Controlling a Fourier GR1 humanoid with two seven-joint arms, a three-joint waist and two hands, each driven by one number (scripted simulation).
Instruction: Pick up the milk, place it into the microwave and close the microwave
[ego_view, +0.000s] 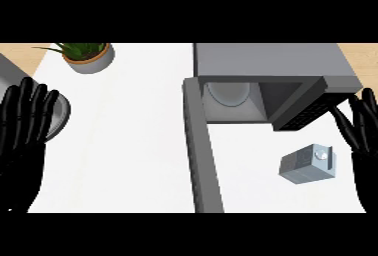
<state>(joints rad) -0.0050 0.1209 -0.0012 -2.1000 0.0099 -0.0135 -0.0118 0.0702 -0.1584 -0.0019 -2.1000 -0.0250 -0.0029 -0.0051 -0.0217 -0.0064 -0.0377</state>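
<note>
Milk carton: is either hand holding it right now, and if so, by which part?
Nothing is held. The milk carton lies on the counter, apart from both hands. The right hand and left hand are open, fingers straight.

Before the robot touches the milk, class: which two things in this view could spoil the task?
1. The milk carton lies on the counter beside the right hand, close to the microwave; a sideways reach might knock it away.
2. The open microwave door juts far across the counter, so swinging it shut early could sweep the carton.
</note>
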